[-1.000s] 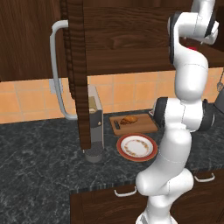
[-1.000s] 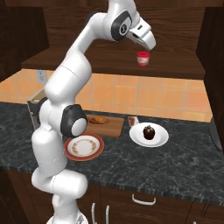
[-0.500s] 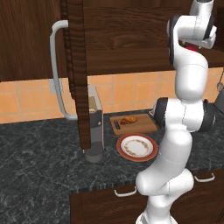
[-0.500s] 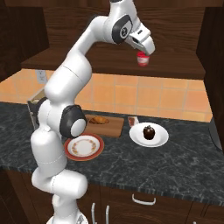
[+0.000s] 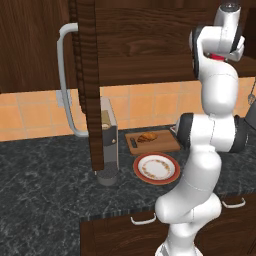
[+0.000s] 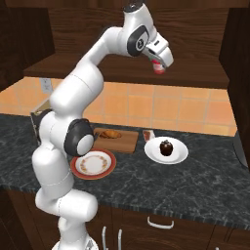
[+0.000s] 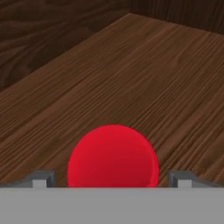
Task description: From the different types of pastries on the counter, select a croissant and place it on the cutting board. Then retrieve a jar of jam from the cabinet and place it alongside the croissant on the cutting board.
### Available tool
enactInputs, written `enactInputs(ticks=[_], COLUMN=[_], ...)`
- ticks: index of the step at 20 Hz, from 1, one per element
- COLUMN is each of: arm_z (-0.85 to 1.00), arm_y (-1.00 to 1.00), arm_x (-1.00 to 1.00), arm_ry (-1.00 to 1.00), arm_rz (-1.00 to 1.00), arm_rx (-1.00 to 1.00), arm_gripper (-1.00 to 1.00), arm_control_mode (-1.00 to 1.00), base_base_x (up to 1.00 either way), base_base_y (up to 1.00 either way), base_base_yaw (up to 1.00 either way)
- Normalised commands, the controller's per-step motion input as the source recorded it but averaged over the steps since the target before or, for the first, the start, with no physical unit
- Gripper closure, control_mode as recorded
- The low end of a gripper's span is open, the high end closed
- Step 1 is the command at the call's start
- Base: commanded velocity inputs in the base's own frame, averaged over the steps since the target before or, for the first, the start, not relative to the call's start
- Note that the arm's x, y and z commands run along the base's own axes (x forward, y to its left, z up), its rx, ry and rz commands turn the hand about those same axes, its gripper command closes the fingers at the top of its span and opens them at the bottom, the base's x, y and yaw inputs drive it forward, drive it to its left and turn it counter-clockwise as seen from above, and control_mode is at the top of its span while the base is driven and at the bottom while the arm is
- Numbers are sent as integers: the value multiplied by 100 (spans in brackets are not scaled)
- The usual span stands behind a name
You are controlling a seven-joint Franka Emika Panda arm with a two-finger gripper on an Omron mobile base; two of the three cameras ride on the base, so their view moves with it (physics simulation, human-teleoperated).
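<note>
The jar of jam [image 6: 159, 68], red with a whitish band, stands on the shelf of the cabinet [image 6: 117, 68]. Its red lid [image 7: 113, 158] sits between my two fingertips, with a gap on each side. My gripper [image 6: 158, 62] [image 7: 112, 177] is open and straddles the jar from above. The cabinet door [image 5: 87, 75] with its pale curved handle [image 5: 63, 85] hangs open at the left. Down on the counter [image 5: 40, 190], the golden croissant [image 5: 147, 137] [image 6: 112, 134] lies on the brown cutting board [image 5: 162, 144] [image 6: 124, 143].
A round red-rimmed plate [image 5: 156, 167] [image 6: 93, 163] lies in front of the board. To the right is a white plate [image 6: 178, 155] with a dark pastry [image 6: 166, 146], and a small tray [image 6: 148, 135]. A grey appliance [image 5: 107, 150] stands under the open door.
My hand has moved down and forward onto the jar, which stood apart from it a second ago. The jaws stay wide. Nothing on the counter moved.
</note>
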Motion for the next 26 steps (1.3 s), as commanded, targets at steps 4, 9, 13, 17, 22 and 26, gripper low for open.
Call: enactInputs(ticks=[4, 9, 13, 17, 22, 26], arm_z=[-31, -10, 3, 86, 38, 34], arm_y=[11, 4, 0, 0, 0, 1], arm_x=[10, 3, 0, -29, -31, -96], arm_ry=[6, 5, 0, -9, -6, -1], arm_rz=[0, 0, 2, 18, 9, 1], arm_rx=[0, 0, 0, -5, 0, -8], arm_gripper=[100, 100, 100, 100, 100, 100], arm_control_mode=[-100, -100, -100, -100, -100, -100], base_base_x=[0, 0, 0, 0, 0, 0], base_base_y=[0, 0, 0, 0, 0, 0], base_base_yaw=[0, 0, 0, 0, 0, 0])
